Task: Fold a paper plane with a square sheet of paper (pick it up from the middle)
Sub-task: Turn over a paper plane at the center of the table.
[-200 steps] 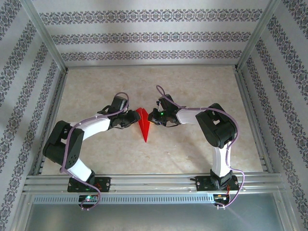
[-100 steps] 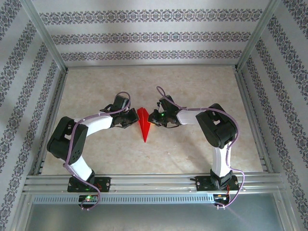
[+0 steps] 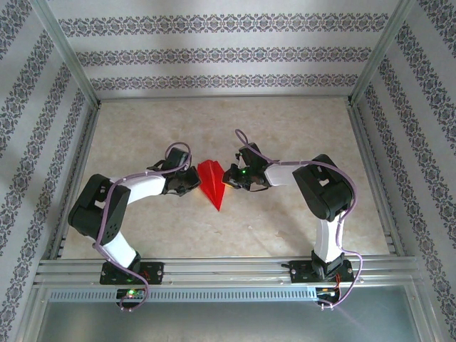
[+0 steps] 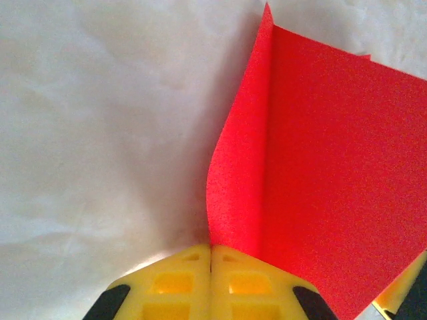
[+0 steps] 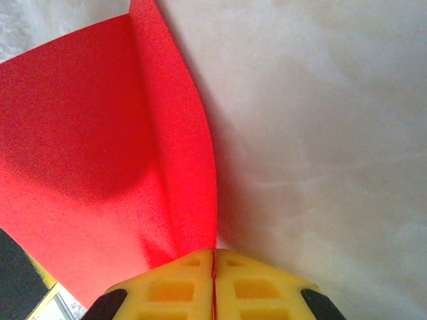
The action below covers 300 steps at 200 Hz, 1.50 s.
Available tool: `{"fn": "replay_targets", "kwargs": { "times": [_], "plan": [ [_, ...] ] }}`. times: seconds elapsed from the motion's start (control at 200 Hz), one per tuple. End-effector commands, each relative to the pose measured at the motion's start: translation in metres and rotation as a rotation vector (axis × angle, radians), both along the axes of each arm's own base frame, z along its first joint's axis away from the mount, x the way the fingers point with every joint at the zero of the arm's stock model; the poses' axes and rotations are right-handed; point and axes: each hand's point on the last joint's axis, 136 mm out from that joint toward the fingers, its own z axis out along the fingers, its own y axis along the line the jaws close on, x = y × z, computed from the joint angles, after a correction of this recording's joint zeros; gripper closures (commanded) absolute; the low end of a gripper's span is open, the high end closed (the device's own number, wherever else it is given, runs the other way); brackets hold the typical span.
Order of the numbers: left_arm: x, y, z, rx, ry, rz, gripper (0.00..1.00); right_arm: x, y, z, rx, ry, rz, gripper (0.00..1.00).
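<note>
Striped walls (image 3: pixel 214 53) ring the beige table (image 3: pixel 285 128); mid-frame, left gripper (image 3: pixel 193 181) and right gripper (image 3: pixel 229 176) each clamp tight on the plane (image 3: pixel 211 184).

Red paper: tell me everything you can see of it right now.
The red paper is thin, matte and unmarked, folded into a narrow dart over the middle of the table, tip toward the near edge. Each wrist view shows a curved flap meeting a broad face at a crease. The left gripper and right gripper are each shut on a flap edge. Table contact unclear.
</note>
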Motion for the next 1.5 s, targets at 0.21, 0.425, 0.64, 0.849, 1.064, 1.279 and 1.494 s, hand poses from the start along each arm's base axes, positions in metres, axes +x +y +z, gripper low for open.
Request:
{"fn": "replay_targets", "kwargs": {
  "times": [0.21, 0.425, 0.64, 0.849, 1.064, 1.279, 1.494],
  "plan": [
    [-0.005, 0.006, 0.008, 0.007, -0.020, 0.039, 0.99, -0.001, -0.004, 0.004, -0.002, -0.001, -0.024, 0.92],
    [-0.008, 0.017, 0.036, 0.059, -0.054, 0.036, 0.80, -0.001, 0.001, 0.009, 0.006, -0.005, -0.023, 0.92],
    [-0.025, 0.005, 0.063, 0.057, -0.071, -0.034, 0.63, -0.002, 0.005, 0.011, 0.016, -0.001, -0.019, 0.91],
    [-0.029, -0.038, 0.059, 0.037, -0.059, -0.169, 0.61, -0.001, 0.005, 0.010, 0.018, 0.002, -0.021, 0.91],
    [-0.022, -0.054, 0.038, 0.089, -0.013, -0.219, 0.59, 0.000, 0.005, 0.009, 0.019, 0.007, -0.024, 0.91],
    [-0.019, -0.057, 0.022, 0.128, 0.036, -0.232, 0.57, 0.000, 0.006, 0.010, 0.023, 0.009, -0.022, 0.91],
    [-0.023, -0.074, 0.018, 0.060, 0.056, -0.273, 0.56, 0.001, 0.006, 0.011, 0.028, 0.008, -0.023, 0.91]
  ]
}}
